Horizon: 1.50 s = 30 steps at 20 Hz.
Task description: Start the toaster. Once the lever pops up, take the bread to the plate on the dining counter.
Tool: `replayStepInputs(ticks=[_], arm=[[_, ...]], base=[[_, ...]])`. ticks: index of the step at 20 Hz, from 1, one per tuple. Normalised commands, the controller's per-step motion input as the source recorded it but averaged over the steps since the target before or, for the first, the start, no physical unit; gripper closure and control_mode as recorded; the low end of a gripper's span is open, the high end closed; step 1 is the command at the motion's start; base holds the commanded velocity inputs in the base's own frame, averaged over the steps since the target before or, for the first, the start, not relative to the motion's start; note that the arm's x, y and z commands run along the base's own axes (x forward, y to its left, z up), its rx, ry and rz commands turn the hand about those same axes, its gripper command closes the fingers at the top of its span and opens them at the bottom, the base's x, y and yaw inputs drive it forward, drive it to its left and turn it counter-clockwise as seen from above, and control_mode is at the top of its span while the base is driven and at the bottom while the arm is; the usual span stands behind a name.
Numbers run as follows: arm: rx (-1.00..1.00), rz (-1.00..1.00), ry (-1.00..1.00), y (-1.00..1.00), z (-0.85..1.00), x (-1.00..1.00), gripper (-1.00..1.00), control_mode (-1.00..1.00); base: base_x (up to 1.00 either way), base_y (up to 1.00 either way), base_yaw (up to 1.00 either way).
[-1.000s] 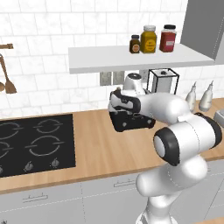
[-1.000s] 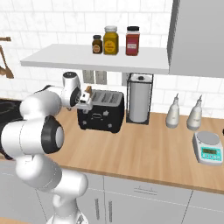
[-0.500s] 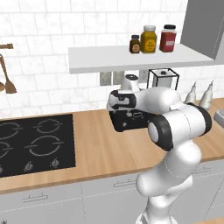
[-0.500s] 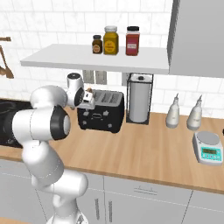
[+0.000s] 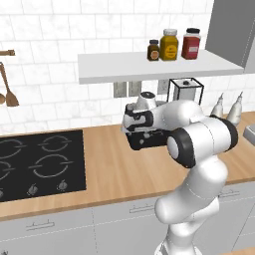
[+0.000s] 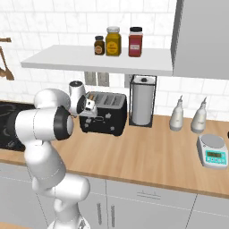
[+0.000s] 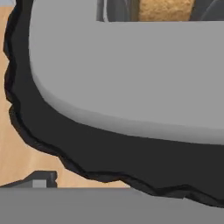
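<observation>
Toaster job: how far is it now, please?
Early stage. The toaster looks started: the bread sits low in a slot of the toaster on the wall counter. In hand: the open hand is at the toaster's left end, holding nothing. The lever looks pressed. Left: waiting for the pop, and carrying the bread to the plate.

Setting: rendered home kitchen. Evidence: wood counter [image 5: 114, 174] over grey cabinets [image 6: 147, 201], black hob [image 5: 40, 159], white tiled wall [image 5: 60, 30]. Also spice jars [image 6: 114, 41] on a shelf [image 6: 89, 60], toaster [image 6: 105, 114], kitchen scale [image 6: 212, 150].
</observation>
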Motion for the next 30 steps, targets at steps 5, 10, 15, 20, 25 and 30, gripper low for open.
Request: replayStepInputs(ticks=[5, 10, 15, 20, 25, 30], arm=[[-0.02, 0.00, 0.04, 0.00, -0.81, -0.23, -1.00, -1.00], [-0.02, 0.00, 0.05, 0.02, -0.73, -0.43, -1.00, -1.00], [0.00, 0.00, -0.15, 0.00, 0.13, -0.81, -1.00, -1.00], [0.00, 0.00, -0.21, 0.00, 0.30, -0.76, -1.00, -1.00], [0.00, 0.00, -0.13, 0.00, 0.24, -0.70, -1.00, -1.00], [0.00, 0.00, -0.26, 0.02, 0.53, -0.50, -1.00, -1.00]], base=[[0.00, 0.00, 0.00], [0.00, 0.00, 0.00], [0.00, 0.00, 0.00], [0.00, 0.00, 0.00], [0.00, 0.00, 0.00], [0.00, 0.00, 0.00]])
